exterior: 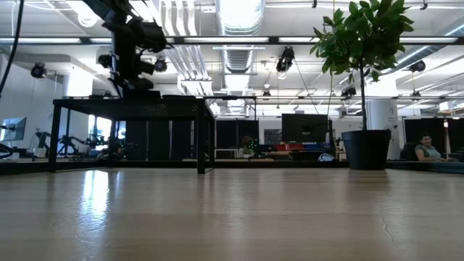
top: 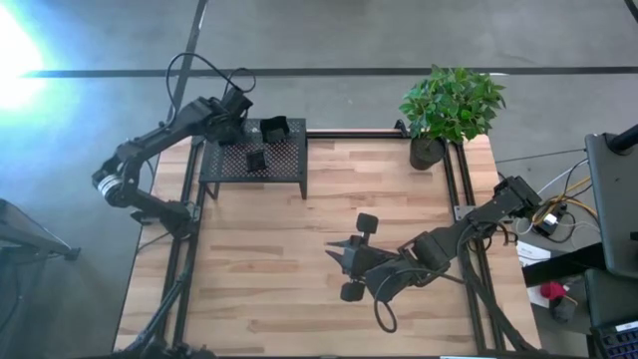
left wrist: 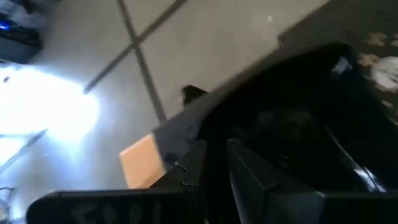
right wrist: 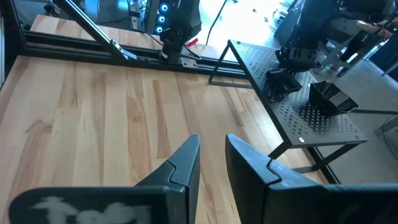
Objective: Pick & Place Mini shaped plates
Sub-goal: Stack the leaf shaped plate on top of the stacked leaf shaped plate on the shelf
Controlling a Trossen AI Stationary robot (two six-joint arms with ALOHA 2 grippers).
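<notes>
- The left gripper (top: 237, 125) reaches over the far-left part of the black perforated metal stand (top: 289, 170), which sits at the far-left corner of the wooden table (top: 259, 279).
- In the left wrist view, its fingers (left wrist: 249, 180) are slightly open beside a glossy black mini shaped plate (left wrist: 298, 124), which fills much of the frame's right side.
- Two more mini plates rest on the stand: a squarish one (top: 274, 127) near its far edge, and another (top: 256, 160) toward its middle.
- The right wrist view shows the same pair, one (right wrist: 280, 81) beside the left gripper and one (right wrist: 329, 96) closer to the stand's edge.
- The right gripper (top: 339, 257) hovers high over the table's centre, well apart from the stand, fingers (right wrist: 180, 168) slightly apart and empty.
- A potted green plant (top: 449, 110) stands at the far-right corner.
- In the low view, a seated person (exterior: 426, 148) shows in the room beyond.
</notes>
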